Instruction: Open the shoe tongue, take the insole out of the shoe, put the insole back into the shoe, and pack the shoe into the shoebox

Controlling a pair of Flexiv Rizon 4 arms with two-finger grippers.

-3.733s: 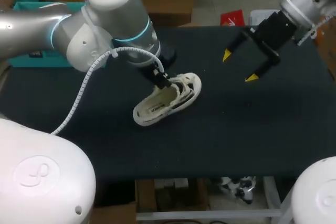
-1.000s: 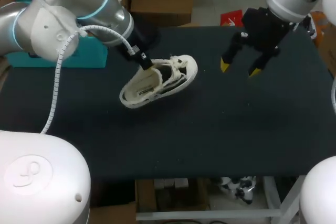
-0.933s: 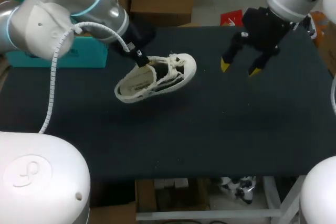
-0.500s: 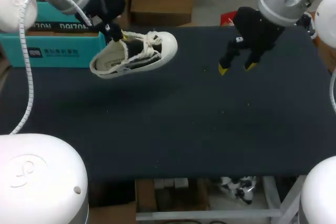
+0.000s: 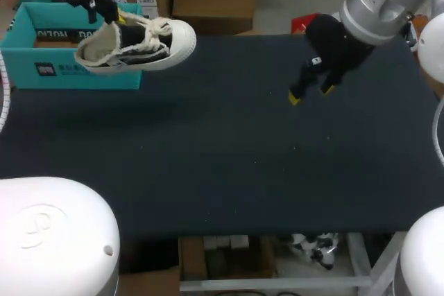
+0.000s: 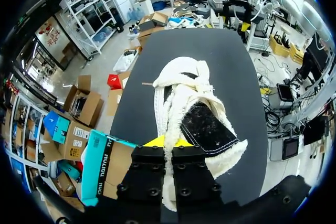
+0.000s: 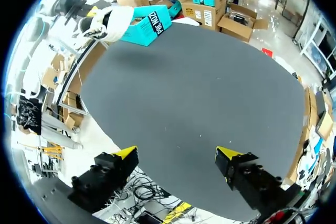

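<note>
The shoe (image 5: 139,45), white with a dark inner side and loose white laces, hangs clear of the worktop (image 5: 229,157). It lies roughly level, with its toe toward the worktop's middle and its heel in front of the shoebox (image 5: 41,67). The left jaws are clenched on the shoe's upper edge. In the left wrist view the shoe (image 6: 194,103) runs out ahead of the 2 yellow tips, which sit close together on that edge. The shoebox is teal with an open top and stands at the worktop's far left. The right jaws are spread wide and hold nothing. They hang over the worktop's far right part, well apart from the shoe. In the right wrist view the shoe (image 7: 113,18) and shoebox (image 7: 152,22) show far ahead, across the worktop (image 7: 189,93).
</note>
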